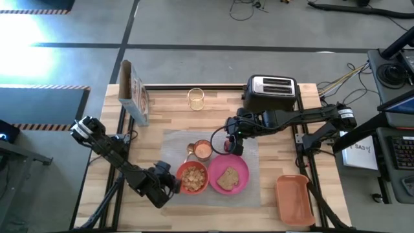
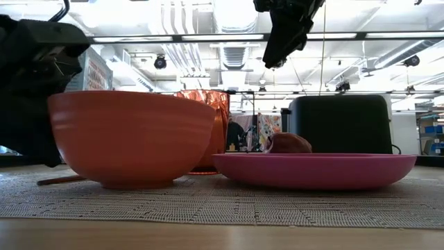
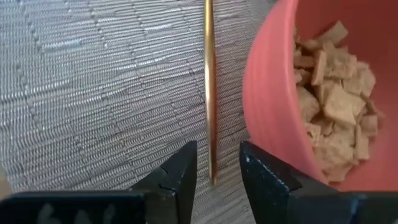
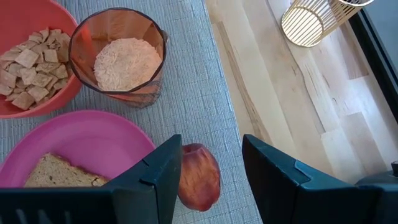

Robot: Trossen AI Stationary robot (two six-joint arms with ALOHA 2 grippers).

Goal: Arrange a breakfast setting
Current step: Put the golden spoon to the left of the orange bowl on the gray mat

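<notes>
Beside the bowl point(image 3: 323, 93) on the grey mat point(image 3: 93, 93), the gold spoon point(image 3: 211, 87) lies flat, its long axis running straight away from the left claw point(image 3: 217, 171), whose fingers stand slightly parted either side of the handle end, apparently about to close on it. Right claw point(image 4: 208, 168) hangs spread above the apple point(image 4: 199, 177), just beside the pink plate point(image 4: 81, 140).

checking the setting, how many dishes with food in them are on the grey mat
3: the red-orange bowl of cereal at the mat's near-left, the pink plate with toast beside it, and the orange-tinted cup behind them. None looks hidden.
</notes>
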